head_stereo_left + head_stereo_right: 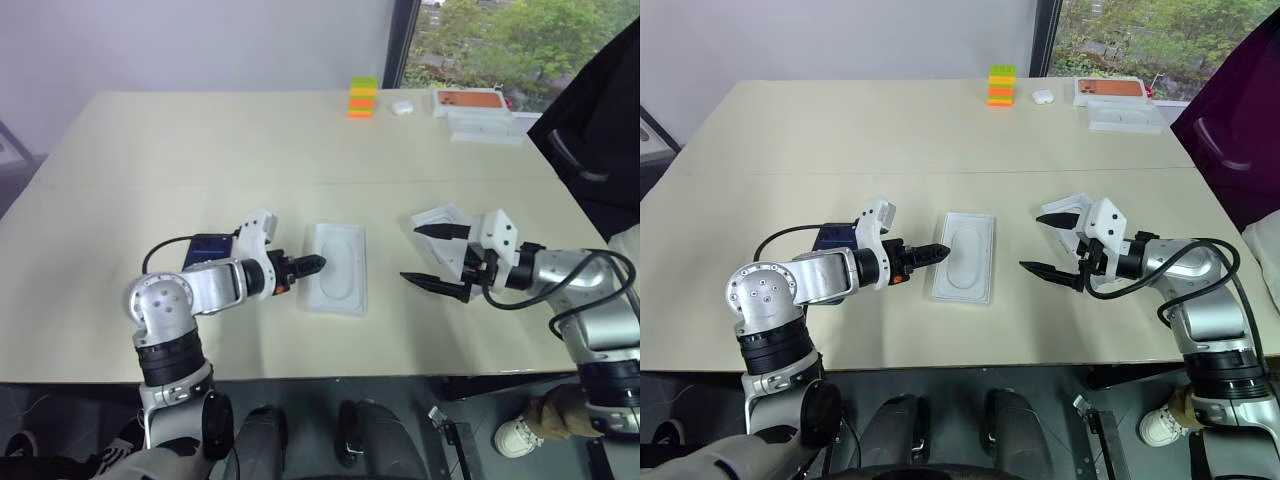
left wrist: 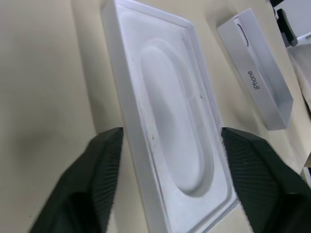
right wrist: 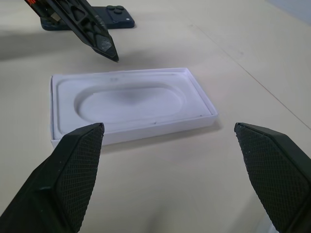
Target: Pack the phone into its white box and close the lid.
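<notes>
On the bench, the phone [image 3: 87, 18] lies flat behind the left gripper [image 1: 940, 251], its long axis running front to back; the left arm is nearer. That gripper's fingers are spread beside the white insert [image 1: 966, 256]. The right gripper [image 1: 1052, 243] hangs wide apart.

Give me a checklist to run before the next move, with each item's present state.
1. Left hand open: ok, its fingers stand apart at either side of the white insert.
2. Right hand open and empty: ok.
3. Phone free to pick up: ok, it lies flat on the table behind the left arm, with nothing on it.
4. Phone packed: not ok.
5. White box part marked iPhone, beside the right hand, is the tray or the lid: cannot tell.
6. Lid closed: not ok, no closed box lies between the hands.
</notes>
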Controlling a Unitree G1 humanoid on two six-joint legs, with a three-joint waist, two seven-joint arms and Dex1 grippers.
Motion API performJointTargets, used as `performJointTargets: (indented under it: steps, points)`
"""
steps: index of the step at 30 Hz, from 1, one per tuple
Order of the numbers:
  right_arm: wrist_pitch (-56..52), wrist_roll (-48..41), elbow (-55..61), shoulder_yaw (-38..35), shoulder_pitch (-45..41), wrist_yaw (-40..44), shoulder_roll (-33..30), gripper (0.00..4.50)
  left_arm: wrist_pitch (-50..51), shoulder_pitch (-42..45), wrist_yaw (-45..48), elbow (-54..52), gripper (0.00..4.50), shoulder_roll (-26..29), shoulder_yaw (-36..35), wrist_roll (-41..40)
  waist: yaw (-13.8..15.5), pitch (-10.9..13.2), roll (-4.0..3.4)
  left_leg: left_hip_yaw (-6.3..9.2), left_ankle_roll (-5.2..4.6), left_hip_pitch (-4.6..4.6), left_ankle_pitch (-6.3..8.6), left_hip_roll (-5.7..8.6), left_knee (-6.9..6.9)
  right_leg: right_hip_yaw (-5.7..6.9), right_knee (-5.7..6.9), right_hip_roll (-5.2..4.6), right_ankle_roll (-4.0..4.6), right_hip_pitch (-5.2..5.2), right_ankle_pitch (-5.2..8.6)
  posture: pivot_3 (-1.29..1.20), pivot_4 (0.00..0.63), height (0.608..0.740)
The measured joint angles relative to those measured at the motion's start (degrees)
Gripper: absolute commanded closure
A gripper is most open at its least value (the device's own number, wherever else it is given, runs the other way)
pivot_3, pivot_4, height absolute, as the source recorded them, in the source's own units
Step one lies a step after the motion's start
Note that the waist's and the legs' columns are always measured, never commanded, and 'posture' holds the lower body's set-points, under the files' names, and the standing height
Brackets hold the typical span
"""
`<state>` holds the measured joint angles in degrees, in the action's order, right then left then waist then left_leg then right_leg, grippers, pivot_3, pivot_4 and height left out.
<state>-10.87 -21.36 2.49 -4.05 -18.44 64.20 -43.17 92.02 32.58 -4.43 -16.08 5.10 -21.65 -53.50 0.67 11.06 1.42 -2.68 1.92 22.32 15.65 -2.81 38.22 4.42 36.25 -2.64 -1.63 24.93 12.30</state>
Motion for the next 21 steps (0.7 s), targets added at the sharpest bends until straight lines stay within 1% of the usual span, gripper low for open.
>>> performJointTargets:
  steps: [4,6,9,11,13,15,18,19,20,21]
  points:
    - [-0.61,-0.03,-0.01,0.32,-0.55,-1.14,1.28,0.00,-0.02,0.28,2.95,-1.91,1.10,3.54,-0.69,-2.52,-0.01,0.00,0.01,0.00,0.00,0.00,0.00,0.00,0.00,0.00,0.00,0.00,0.00,0.00,0.00,0.00,0.150,0.740]
    - [-2.07,-0.22,0.18,0.79,-1.28,-2.01,1.84,0.00,-1.03,0.32,6.38,-3.48,1.10,7.68,-0.48,-3.29,-0.11,0.00,0.00,-0.01,0.01,0.00,0.00,-0.02,-0.01,-0.01,0.01,0.02,0.01,0.02,-0.01,0.00,0.150,0.740]
    - [-5.56,-0.19,3.04,2.08,-2.59,-4.53,3.48,0.00,-11.83,-3.24,16.48,-5.82,1.10,17.75,0.38,-1.21,-0.59,0.00,-0.04,-0.03,0.04,-0.02,-0.02,-0.07,-0.09,-0.03,0.04,0.08,0.04,0.10,0.00,0.00,0.150,0.740]
    - [-7.98,-0.17,5.74,4.17,-3.52,-6.52,5.48,0.57,-20.43,-6.35,23.34,-5.92,1.06,23.09,1.33,2.17,-0.55,0.00,-0.06,-0.03,0.05,-0.02,-0.03,-0.07,-0.13,-0.02,0.04,0.08,0.06,0.13,0.00,0.00,0.150,0.740]
    - [-9.55,0.42,6.71,6.22,-4.89,-8.55,7.20,1.27,-26.26,-8.45,28.69,-4.69,1.06,25.60,2.40,4.31,-0.20,0.00,-0.06,-0.06,0.07,0.01,-0.03,-0.06,-0.11,-0.01,0.04,0.04,0.06,0.13,0.00,0.00,0.150,0.740]
    - [-10.65,2.34,7.43,8.47,-6.88,-11.46,9.37,2.36,-33.40,-11.99,35.64,-2.83,1.06,28.81,3.09,6.85,-0.08,0.01,-0.07,-0.12,0.07,0.06,-0.03,-0.04,-0.08,-0.03,0.01,0.00,0.09,0.19,0.00,0.00,0.150,0.740]
    - [-11.69,5.55,7.57,12.05,-8.49,-15.01,12.20,3.79,-41.33,-14.86,41.70,-0.28,1.06,30.68,2.99,9.66,0.20,0.00,-0.05,-0.10,0.06,0.16,-0.03,-0.02,-0.08,-0.01,-0.04,-0.06,0.09,0.21,0.01,0.00,0.150,0.740]
    - [-12.09,6.53,7.58,13.35,-8.79,-15.98,13.22,4.35,-43.10,-15.23,42.92,0.29,1.06,30.79,3.15,10.47,0.22,0.00,-0.05,-0.10,0.06,0.19,-0.03,-0.01,-0.06,-0.01,-0.04,-0.06,0.09,0.22,0.00,0.00,0.150,0.740]
    - [-12.49,8.35,7.52,15.35,-9.24,-17.37,13.99,4.46,-45.51,-16.01,43.78,0.47,1.06,31.37,4.06,12.10,0.12,0.00,-0.05,-0.13,0.06,0.18,-0.03,-0.01,-0.06,-0.02,-0.06,-0.08,0.09,0.22,0.00,0.00,0.150,0.740]
    - [-12.55,9.96,7.34,16.72,-9.34,-18.21,14.24,4.46,-46.77,-16.42,44.30,0.53,1.06,31.81,5.10,13.28,0.13,0.00,-0.05,-0.13,0.06,0.19,-0.03,0.01,-0.06,-0.03,-0.06,-0.12,0.08,0.22,0.00,0.00,0.150,0.740]
